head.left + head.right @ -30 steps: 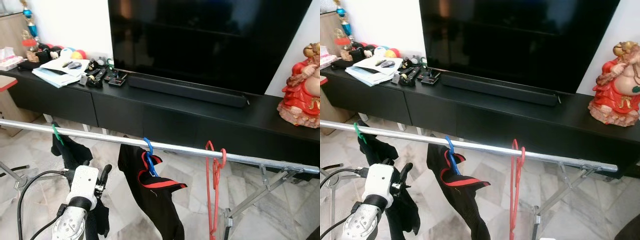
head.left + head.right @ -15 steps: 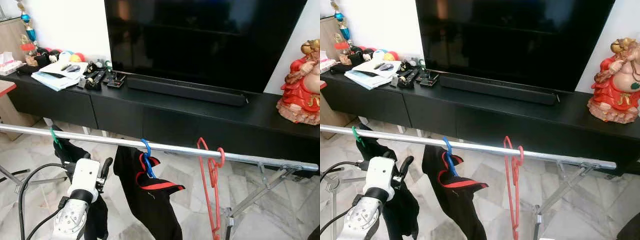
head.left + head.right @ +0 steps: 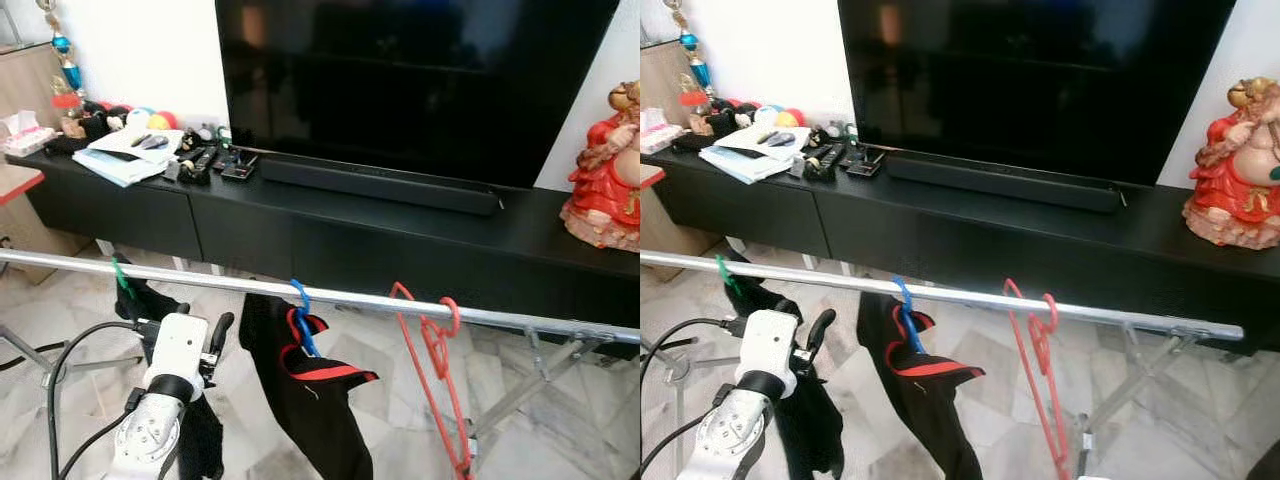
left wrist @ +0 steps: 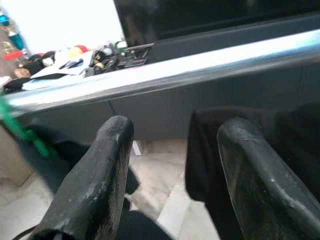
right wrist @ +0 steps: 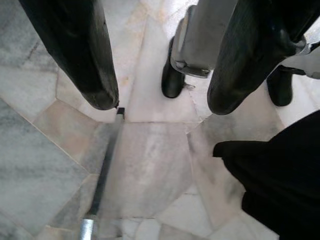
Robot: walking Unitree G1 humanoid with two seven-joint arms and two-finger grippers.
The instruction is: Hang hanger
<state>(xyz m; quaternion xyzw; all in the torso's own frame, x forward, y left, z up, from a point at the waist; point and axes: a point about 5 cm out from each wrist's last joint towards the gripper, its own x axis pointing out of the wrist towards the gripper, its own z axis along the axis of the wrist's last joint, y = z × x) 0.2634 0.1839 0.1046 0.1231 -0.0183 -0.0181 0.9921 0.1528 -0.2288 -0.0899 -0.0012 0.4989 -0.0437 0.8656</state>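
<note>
Red hanger hooked on the drying rail, grippers empty.
Head views: three hangers on the rail (image 3: 360, 297) — green (image 3: 120, 274) and blue (image 3: 300, 312) carrying dark garments, the red hanger (image 3: 432, 352) bare and tilted; hanging appears done. Left wrist view: left gripper (image 4: 170, 170) parted, empty, below the rail. Right wrist view: right gripper (image 5: 160, 95) parted, empty, over marble floor (image 5: 145, 170).

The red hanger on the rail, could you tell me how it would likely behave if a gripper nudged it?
The red hanger is thin, bare and held only by its hook over the smooth metal rail, so it would probably swing and slide easily. It already hangs tilted, suggesting it is light and loosely seated.
</note>
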